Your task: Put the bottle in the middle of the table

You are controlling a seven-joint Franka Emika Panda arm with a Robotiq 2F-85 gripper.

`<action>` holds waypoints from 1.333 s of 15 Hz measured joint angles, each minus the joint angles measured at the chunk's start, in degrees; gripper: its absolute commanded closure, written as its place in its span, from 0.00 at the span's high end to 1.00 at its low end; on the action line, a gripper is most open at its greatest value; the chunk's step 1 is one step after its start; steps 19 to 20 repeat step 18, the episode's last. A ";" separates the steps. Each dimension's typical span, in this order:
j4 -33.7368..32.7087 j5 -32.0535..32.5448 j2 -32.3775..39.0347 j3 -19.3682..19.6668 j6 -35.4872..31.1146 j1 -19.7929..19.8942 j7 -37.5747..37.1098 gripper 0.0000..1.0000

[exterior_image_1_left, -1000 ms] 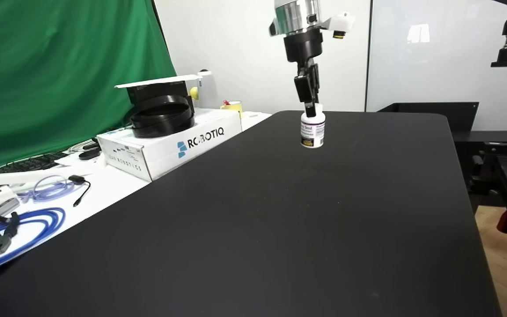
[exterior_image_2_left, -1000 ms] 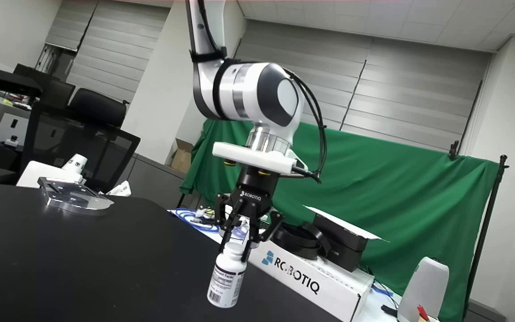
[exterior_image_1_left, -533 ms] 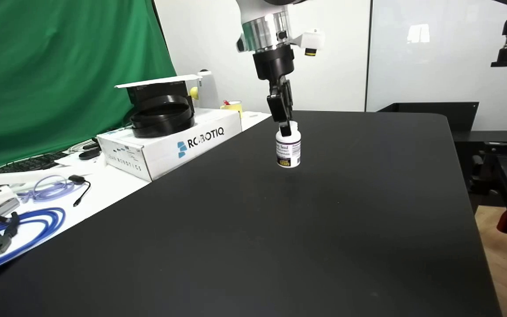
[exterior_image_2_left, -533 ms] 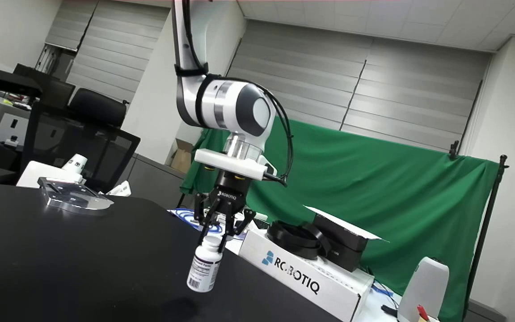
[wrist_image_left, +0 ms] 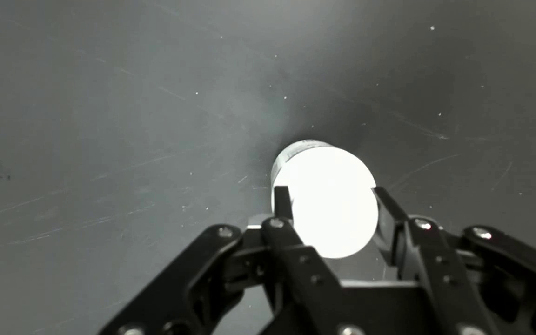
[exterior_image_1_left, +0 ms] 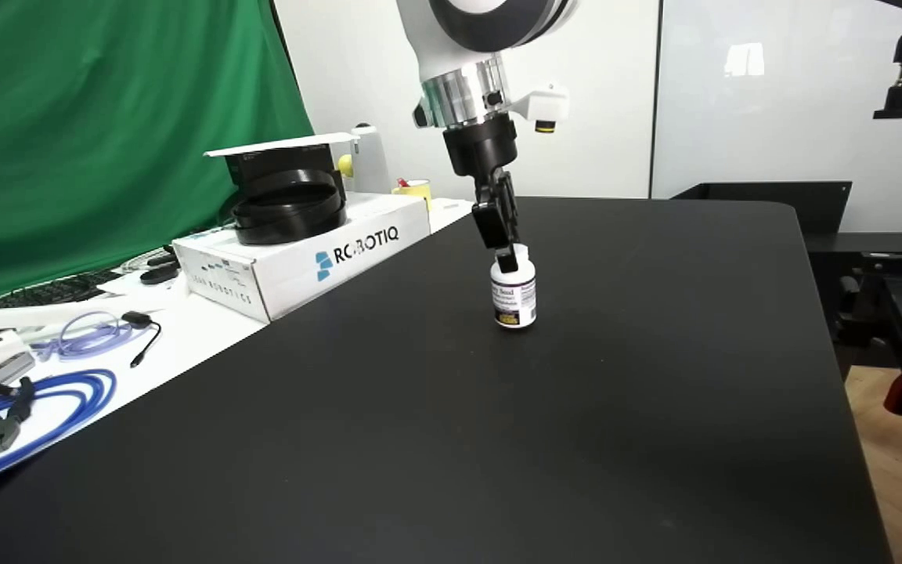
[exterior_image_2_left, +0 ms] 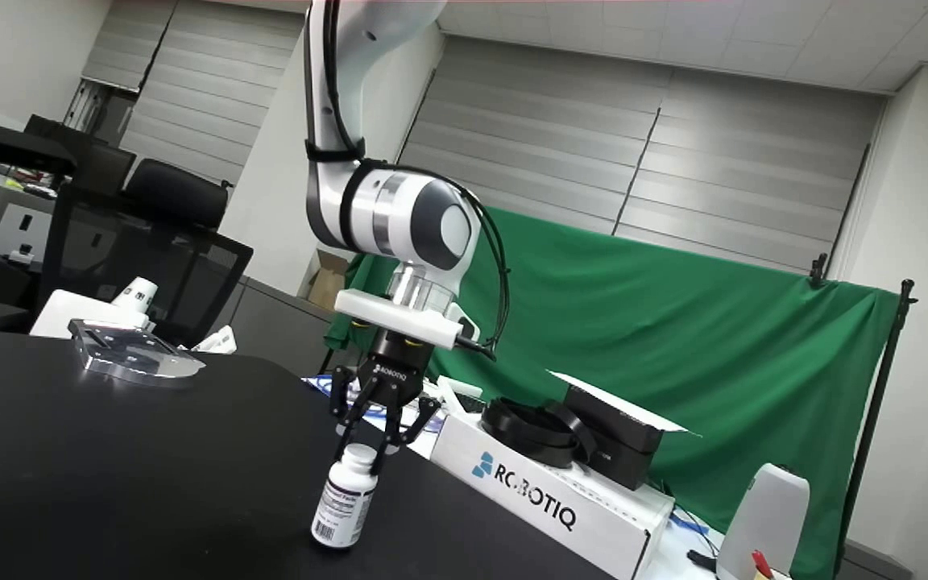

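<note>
Both exterior views: I'm lowering the bottle point(exterior_image_2_left: 343, 506), gripper point(exterior_image_2_left: 359, 462) clasping it, nearer the table point(exterior_image_1_left: 451, 439); placement is likely approaching.

Qty 1: small white plastic bottle point(exterior_image_1_left: 514, 294) with one printed label point(exterior_image_2_left: 343, 507) and one round white cap point(exterior_image_2_left: 360, 453). Qty 1: large matte black tabletop point(exterior_image_1_left: 576, 439). Qty 1: flat white tabletop point(exterior_image_1_left: 200, 337). Qty 1: jointed white-and-grey robot arm point(exterior_image_2_left: 399, 213), fitted with one black claw point(wrist_image_left: 332, 197) of two slim fingers point(wrist_image_left: 283, 202). Qty 1: long white printed cardboard box point(exterior_image_2_left: 528, 491). Qty 1: clear flat plastic block point(exterior_image_2_left: 134, 358). Qty 1: yellow cylindrical mug point(exterior_image_1_left: 417, 191). Qty 1: black mesh-backed office chair point(exterior_image_2_left: 190, 274). Qty 1: green fabric curtain point(exterior_image_2_left: 673, 298). Qty 1: white rounded upright device point(exterior_image_2_left: 766, 524). Rounded black bands point(exterior_image_1_left: 290, 227): exact count unclear
</note>
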State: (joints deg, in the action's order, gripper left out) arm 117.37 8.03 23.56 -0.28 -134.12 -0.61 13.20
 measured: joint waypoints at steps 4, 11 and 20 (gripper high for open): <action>-0.93 0.00 0.84 -0.03 0.47 -0.04 0.00 0.84; -2.75 0.06 -4.30 -0.04 4.85 -0.40 -0.02 1.00; -1.57 0.05 -9.74 -0.04 9.06 -0.37 0.04 1.00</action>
